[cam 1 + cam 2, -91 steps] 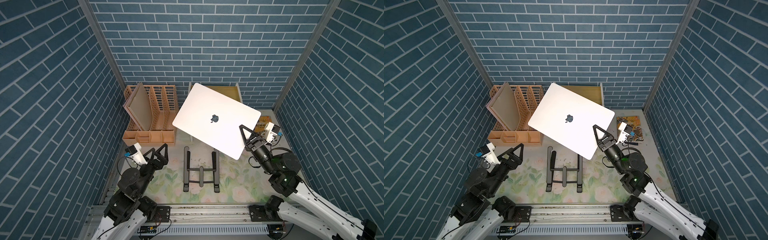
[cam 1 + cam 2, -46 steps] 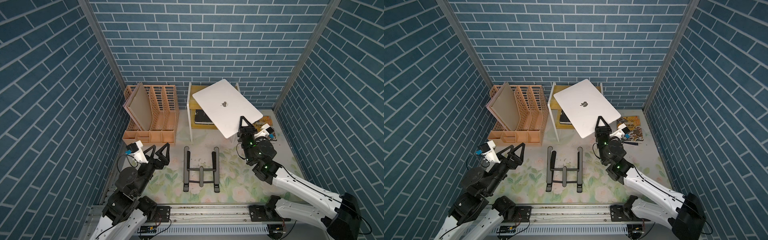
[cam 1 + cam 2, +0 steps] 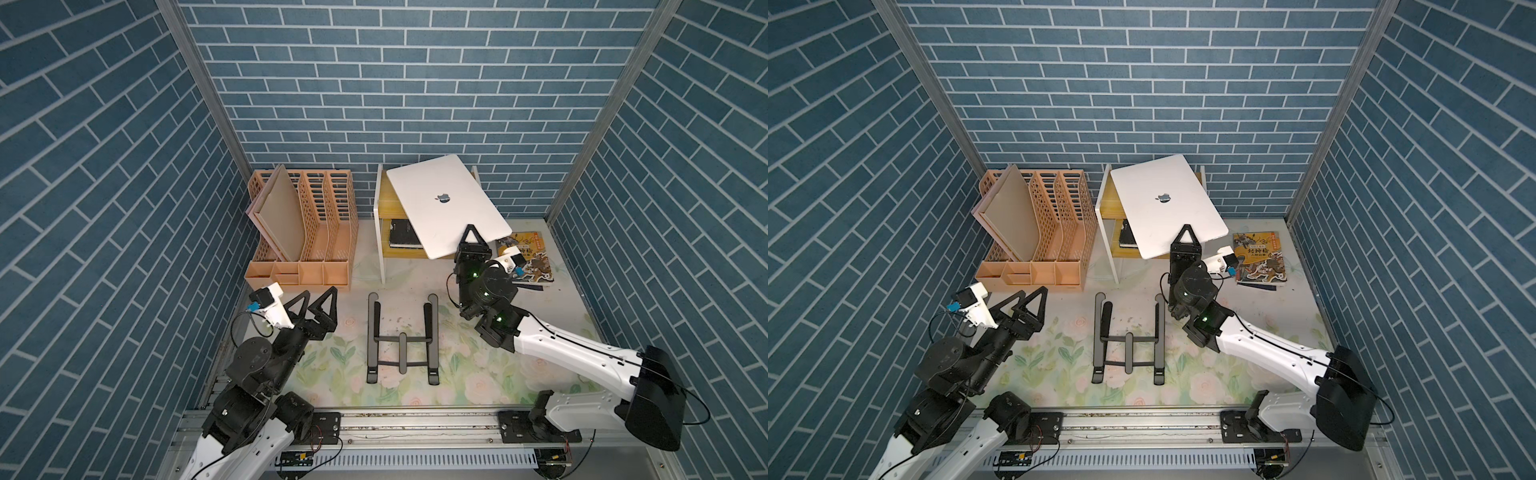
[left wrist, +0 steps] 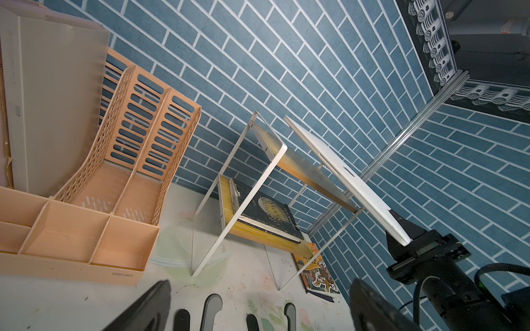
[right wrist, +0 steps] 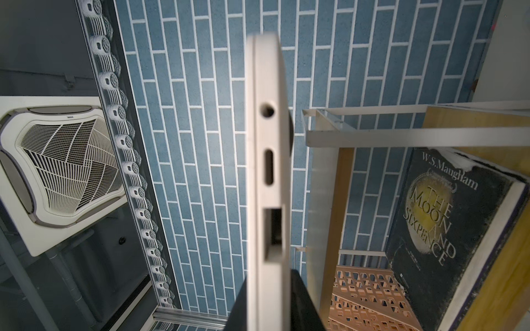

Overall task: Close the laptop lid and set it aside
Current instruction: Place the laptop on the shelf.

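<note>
Laptop (image 3: 446,208) closed, logo face up, held tilted above white-framed shelf (image 3: 379,232) at far centre; contact with the shelf top cannot be told. Right gripper (image 3: 469,232) clamped on its near right edge. Left gripper (image 3: 319,291) spread wide, holding nothing, near left. Black stand (image 3: 402,340) lies nearer; dark book (image 3: 401,233) on lower shelf board.

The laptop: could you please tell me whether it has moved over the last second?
Yes. The laptop, clamped in the right gripper, has moved away from above the black stand, back over the small shelf.
</note>
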You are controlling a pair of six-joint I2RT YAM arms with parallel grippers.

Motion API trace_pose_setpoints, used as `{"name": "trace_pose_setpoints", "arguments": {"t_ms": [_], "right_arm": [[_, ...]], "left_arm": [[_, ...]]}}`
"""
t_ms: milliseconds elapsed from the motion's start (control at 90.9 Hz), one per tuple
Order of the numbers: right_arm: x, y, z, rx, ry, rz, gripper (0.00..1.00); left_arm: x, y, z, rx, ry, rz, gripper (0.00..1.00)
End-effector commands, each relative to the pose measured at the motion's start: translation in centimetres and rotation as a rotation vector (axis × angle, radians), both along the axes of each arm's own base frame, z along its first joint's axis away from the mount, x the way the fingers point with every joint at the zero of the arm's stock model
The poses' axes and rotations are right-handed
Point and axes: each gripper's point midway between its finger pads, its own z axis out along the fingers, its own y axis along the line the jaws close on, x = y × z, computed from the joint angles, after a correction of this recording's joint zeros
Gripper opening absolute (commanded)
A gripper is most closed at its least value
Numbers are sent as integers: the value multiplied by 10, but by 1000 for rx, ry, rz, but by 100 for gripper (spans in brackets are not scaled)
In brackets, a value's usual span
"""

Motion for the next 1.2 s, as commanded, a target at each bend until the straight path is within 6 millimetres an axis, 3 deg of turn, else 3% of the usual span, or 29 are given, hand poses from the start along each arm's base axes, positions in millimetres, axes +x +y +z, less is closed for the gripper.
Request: {"name": "trace_pose_setpoints", "arguments": {"t_ms": [0, 363, 803, 1012, 1188], "right_arm": [[-12, -18, 63, 352, -153, -30, 0], [-4, 19, 49, 344, -60, -111, 0], [3, 32, 30, 256, 34, -220, 12], [6, 37, 22, 221, 55, -243, 33], [11, 47, 19, 190, 61, -229, 42]], "left_arm": [[-6, 7, 9, -10, -18, 17, 100], [-9, 12, 13, -28, -15, 37, 100], [-10, 16, 14, -19, -5, 51, 100], [-10, 16, 12, -19, 5, 52, 100], [-10, 17, 11, -26, 14, 56, 100]]}}
